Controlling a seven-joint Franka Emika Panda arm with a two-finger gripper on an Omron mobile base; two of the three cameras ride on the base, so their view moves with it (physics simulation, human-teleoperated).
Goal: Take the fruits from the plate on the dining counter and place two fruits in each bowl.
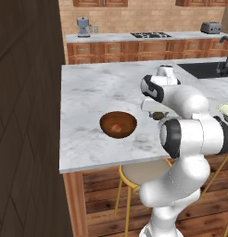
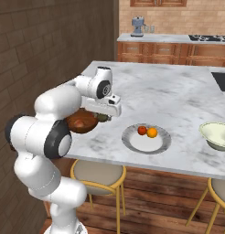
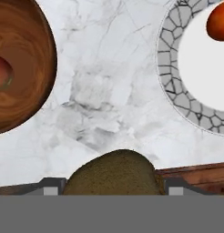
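Note:
My gripper (image 3: 114, 185) is shut on a dark green fruit (image 3: 114, 170), hanging over the dining counter (image 1: 88, 92) between the brown bowl (image 3: 27, 54) and the plate (image 3: 170, 68). From the base views the gripper (image 1: 156, 112) (image 2: 104, 114) holds the green fruit (image 1: 158, 115) (image 2: 103, 118) just right of the brown bowl (image 1: 118, 124) (image 2: 80, 122). A reddish-peach fruit (image 1: 116, 127) (image 3: 2, 73) lies in that bowl. The grey-rimmed plate (image 2: 162, 144) carries a red fruit (image 2: 141, 130) and an orange fruit (image 2: 152, 132). A pale bowl (image 2: 217, 135) (image 1: 227, 110) stands farther right.
Round stools (image 2: 96, 176) (image 1: 143, 171) are tucked under the counter's front edge. A dark sink (image 1: 206, 69) with a tap sits at the counter's far right. A back worktop holds a coffee machine, a stove (image 1: 150, 34) and a toaster (image 1: 211, 28). A dark wall (image 1: 23, 115) closes the left side.

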